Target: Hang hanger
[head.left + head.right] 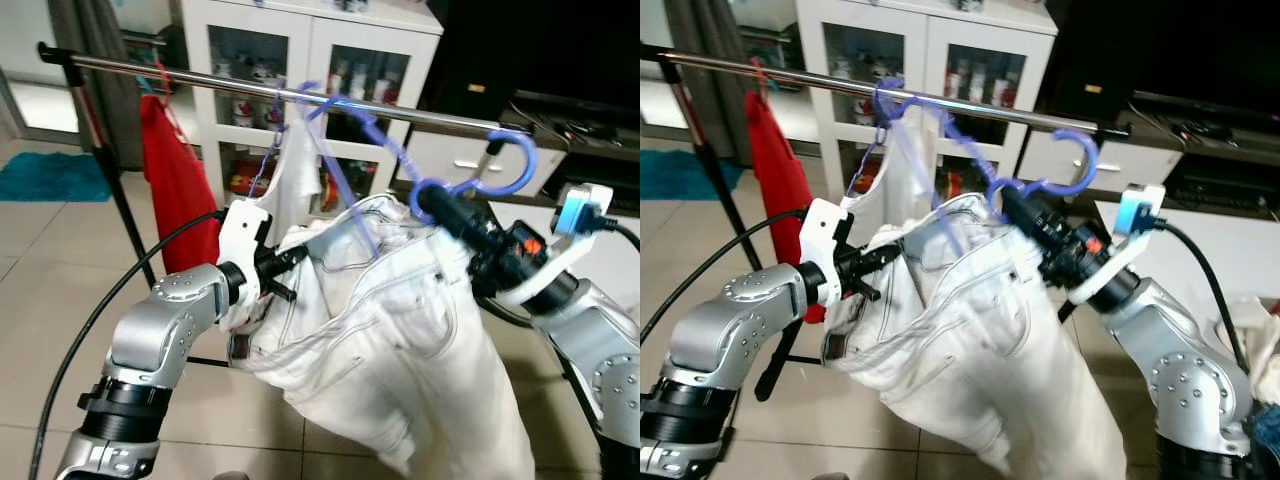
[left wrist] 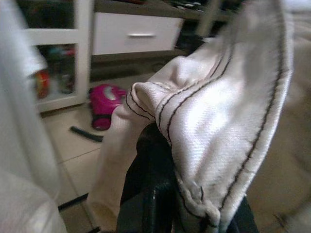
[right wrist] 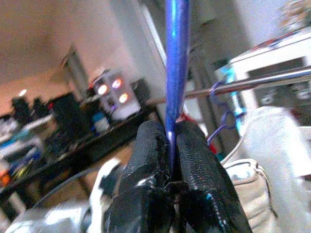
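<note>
- Your right gripper [image 3: 171,160] pinches the blue hanger [image 1: 505,160], hook just before the rail [image 1: 300,95], ready to hang.
- Your left gripper [image 1: 290,262] clamps the white trousers [image 1: 400,340], keeping the waistband clear.

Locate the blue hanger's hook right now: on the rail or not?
Not on it: in the left eye view the blue hanger's hook hangs just below the metal rail, near its right end, pinched in the right gripper with white trousers draped beneath.

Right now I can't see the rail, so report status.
Right gripper shut on blue hanger, hook below rail. Left gripper shut on white trousers. Another hanger already hung.
</note>
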Robot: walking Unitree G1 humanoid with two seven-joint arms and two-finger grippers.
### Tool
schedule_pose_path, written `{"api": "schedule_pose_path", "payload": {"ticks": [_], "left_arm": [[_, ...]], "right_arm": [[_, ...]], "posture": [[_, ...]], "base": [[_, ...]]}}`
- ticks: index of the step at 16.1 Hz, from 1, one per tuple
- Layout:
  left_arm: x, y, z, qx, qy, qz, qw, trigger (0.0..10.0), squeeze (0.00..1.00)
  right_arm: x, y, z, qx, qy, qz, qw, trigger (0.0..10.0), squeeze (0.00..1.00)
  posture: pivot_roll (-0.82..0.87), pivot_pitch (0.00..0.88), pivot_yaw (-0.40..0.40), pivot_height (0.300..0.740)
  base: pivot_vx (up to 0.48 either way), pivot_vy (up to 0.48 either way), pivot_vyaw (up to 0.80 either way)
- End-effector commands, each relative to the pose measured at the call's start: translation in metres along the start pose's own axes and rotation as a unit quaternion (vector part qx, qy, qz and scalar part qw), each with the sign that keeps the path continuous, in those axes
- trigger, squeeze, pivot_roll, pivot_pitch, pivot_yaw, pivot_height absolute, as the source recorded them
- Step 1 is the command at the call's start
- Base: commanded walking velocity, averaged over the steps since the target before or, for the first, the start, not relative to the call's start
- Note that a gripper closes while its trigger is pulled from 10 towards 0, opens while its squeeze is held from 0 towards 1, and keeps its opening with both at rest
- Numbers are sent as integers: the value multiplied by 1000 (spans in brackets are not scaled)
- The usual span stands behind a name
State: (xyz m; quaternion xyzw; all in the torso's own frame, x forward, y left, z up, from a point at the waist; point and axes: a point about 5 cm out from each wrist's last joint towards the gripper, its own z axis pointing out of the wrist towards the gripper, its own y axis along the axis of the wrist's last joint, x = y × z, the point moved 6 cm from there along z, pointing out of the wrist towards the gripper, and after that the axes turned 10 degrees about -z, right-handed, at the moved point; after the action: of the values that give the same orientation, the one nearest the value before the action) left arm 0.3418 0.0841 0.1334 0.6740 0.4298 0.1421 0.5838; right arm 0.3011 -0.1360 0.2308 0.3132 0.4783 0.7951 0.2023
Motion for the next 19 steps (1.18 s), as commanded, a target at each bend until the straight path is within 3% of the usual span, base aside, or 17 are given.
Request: {"api": "schedule_pose_path", "payload": {"ticks": [1, 3, 5, 8, 9, 10, 11, 13, 16, 17, 18, 19], "left_arm": [[-21, 3, 3, -5, -44, 17, 999, 0, 0], [-28, -2, 1, 3, -60, 20, 998, 0, 0], [-55, -21, -5, 45, -129, 40, 990, 0, 0], [-64, -36, -8, 74, -152, 58, 984, 0, 0], [-61, -45, -13, 95, -151, 69, 982, 0, 0], [-48, -57, -21, 122, -133, 76, 981, 0, 0], [-44, -61, -25, 131, -127, 78, 980, 0, 0], [-18, -81, -41, 171, -79, 91, 978, 0, 0], [0, -73, -44, 136, -30, 81, 987, 0, 0], [10, -65, -46, 112, 0, 81, 990, 510, 0], [22, -54, -50, 82, 29, 81, 993, 0, 0], [32, -42, -54, 51, 57, 84, 994, 118, 0]], "right_arm": [[-4, 17, 5, -37, -19, -7, 999, 0, 0], [-8, 22, 10, -60, -38, 13, 997, 0, 0], [-5, 16, 27, -44, -49, -22, 998, 0, 0], [-7, 20, 37, -53, -60, -37, 996, 0, 0], [-9, 34, 37, -90, -66, -9, 994, 0, 0], [-7, 55, 33, -148, -48, 44, 987, 0, 0], [-5, 61, 32, -166, -41, 57, 984, 0, 0], [4, 70, 27, -179, -7, 57, 982, 0, 0], [6, 51, 30, -100, -4, 5, 995, 0, 0], [4, 35, 28, -31, -3, -42, 999, 0, 0], [1, 19, 23, 38, 1, -88, 995, 0, 0], [3, 14, 18, 72, 15, -115, 991, 0, 0]], "posture": [[74, 0, -87, 740], [75, 0, -88, 740], [79, 0, -87, 740], [82, 0, -89, 740], [87, 0, -92, 740], [87, 0, -90, 740], [86, 0, -87, 740], [83, 0, -80, 740], [81, 0, -78, 740], [79, 0, -74, 740], [79, 0, -74, 740], [79, 0, -74, 740]], "base": [[0, 0, 0], [0, 0, 0], [0, 0, 0], [0, 0, 0], [0, 0, 0], [0, 0, 0], [0, 0, 0], [0, 0, 0], [0, 0, 0], [0, 0, 0], [0, 0, 0], [0, 0, 0]]}}
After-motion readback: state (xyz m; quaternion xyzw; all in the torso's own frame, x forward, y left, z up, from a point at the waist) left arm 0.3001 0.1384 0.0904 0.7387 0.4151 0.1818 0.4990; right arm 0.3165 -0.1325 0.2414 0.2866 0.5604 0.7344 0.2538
